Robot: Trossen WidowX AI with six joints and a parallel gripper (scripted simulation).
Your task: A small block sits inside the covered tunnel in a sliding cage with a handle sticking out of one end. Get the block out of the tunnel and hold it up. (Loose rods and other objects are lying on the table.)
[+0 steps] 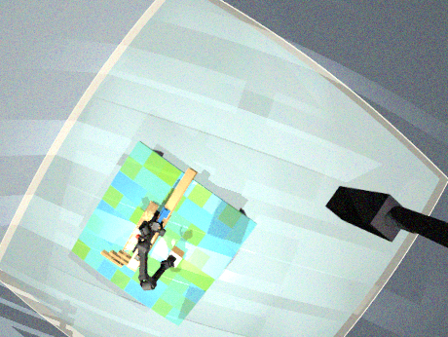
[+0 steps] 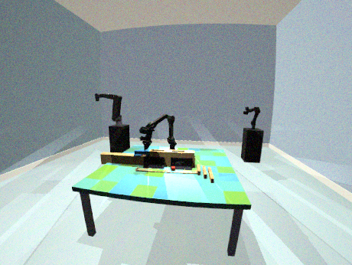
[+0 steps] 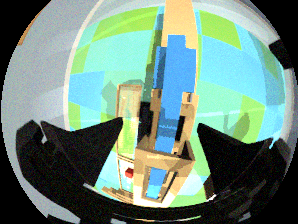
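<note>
The blue cage and its handle [image 1: 165,214] [image 2: 141,153] [image 3: 175,85] lie along the wooden tunnel [image 1: 156,239] [image 2: 187,155] [image 3: 142,167], the long axis running from 12 to 6 o'clock in the wrist view and roughly 1 to 7 o'clock from above. The blue end points towards a long wooden bar [image 1: 181,189] [image 2: 122,158] [image 3: 180,20]. The hand [image 1: 156,224] [image 2: 146,148] [image 3: 161,124] stands wide open over the tunnel, gripping nothing. A small red block [image 1: 137,237] [image 2: 173,168] [image 3: 129,173] sits low beside the tunnel, at 7 o'clock in the wrist view; whether it is the wanted one cannot be told. A thin pale frame [image 2: 153,171] [image 3: 118,145] surrounds it. Three rods [image 1: 115,257] [image 2: 204,172] lie on the desk [image 1: 195,280] [image 2: 145,191] [image 3: 225,60], at 7 o'clock from above. The tunnel's wooden walls and crosspieces partly enclose the blue piece.
</note>
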